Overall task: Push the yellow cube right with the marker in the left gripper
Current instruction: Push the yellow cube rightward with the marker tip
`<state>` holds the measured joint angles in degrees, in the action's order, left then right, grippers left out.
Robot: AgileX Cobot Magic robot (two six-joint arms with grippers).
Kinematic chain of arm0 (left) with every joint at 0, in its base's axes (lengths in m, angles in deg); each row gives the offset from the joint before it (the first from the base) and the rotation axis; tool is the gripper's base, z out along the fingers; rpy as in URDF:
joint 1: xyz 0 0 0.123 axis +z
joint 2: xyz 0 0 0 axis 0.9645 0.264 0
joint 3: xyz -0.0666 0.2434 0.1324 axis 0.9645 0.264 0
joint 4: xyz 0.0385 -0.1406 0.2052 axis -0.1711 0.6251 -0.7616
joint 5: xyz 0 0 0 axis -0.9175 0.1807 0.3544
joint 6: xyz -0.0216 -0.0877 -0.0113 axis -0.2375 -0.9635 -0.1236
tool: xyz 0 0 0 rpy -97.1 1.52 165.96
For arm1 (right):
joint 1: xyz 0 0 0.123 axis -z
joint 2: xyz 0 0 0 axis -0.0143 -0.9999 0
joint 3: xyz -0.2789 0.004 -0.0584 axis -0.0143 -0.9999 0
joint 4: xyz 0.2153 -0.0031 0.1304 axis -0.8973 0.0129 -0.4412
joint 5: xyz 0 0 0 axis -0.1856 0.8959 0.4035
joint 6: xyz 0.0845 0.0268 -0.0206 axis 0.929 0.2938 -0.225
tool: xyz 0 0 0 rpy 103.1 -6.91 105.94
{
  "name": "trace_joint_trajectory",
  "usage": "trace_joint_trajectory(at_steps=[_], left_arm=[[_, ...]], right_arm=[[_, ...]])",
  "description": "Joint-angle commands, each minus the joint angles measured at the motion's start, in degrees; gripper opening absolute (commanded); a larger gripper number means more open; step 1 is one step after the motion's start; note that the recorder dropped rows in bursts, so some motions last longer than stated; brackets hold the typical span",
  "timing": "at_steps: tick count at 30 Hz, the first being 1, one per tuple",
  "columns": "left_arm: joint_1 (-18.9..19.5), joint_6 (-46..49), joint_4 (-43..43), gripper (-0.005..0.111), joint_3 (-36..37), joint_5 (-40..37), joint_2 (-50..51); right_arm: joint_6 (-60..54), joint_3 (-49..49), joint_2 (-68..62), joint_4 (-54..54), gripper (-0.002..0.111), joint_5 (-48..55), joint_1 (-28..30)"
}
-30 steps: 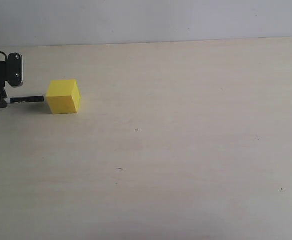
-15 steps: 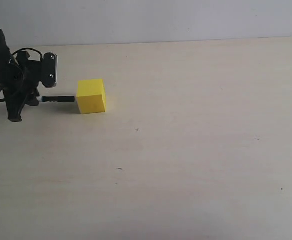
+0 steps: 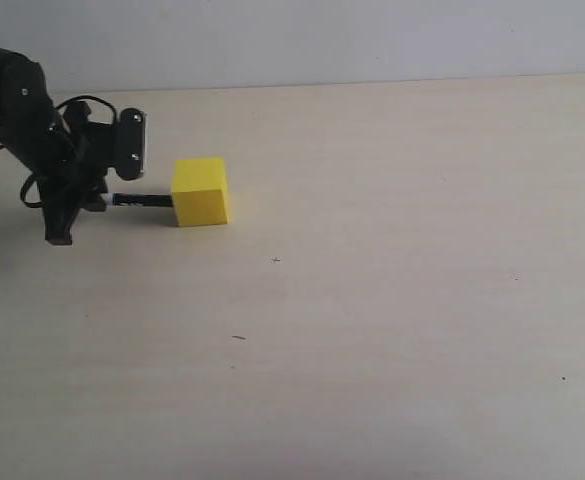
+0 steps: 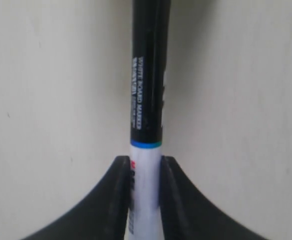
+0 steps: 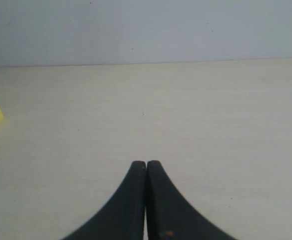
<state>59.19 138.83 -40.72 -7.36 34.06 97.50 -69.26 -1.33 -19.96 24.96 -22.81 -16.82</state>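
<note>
Item 1, left tool point(image 3: 99, 201): I find it at the far left of the bench point(image 3: 392, 330) in the exterior view, black, on a black wrist with a loose cable. Its two fingers pinch the white barrel of the marker point(image 3: 142, 200).

Item 2, marker: held roughly level just above the bench and pointing right. The long black cap sticks out past the fingers, and its end meets the left face of the yellow cube point(image 3: 200, 191). In the left wrist view I read white print along the cap and a thin blue band where the cap joins the barrel.

Item 3, yellow cube: sits flat on the bench, in its left part and nearer the far edge, just beside the left tool.

Item 4, right tool point(image 5: 146, 167): black fingers pressed together with nothing between them, over bare bench. Only a corner of the cube shows at the edge of the right wrist view, well apart from this tool.
</note>
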Motion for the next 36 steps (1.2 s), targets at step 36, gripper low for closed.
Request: trace_joint_trajectory(at_steps=[36], left_arm=[[-8.0,-15.0,-7.0,0.000,-1.8,-1.6,-0.7]], right_arm=[[-0.2,-0.2,0.3,0.1,0.000,-0.5,0.4]])
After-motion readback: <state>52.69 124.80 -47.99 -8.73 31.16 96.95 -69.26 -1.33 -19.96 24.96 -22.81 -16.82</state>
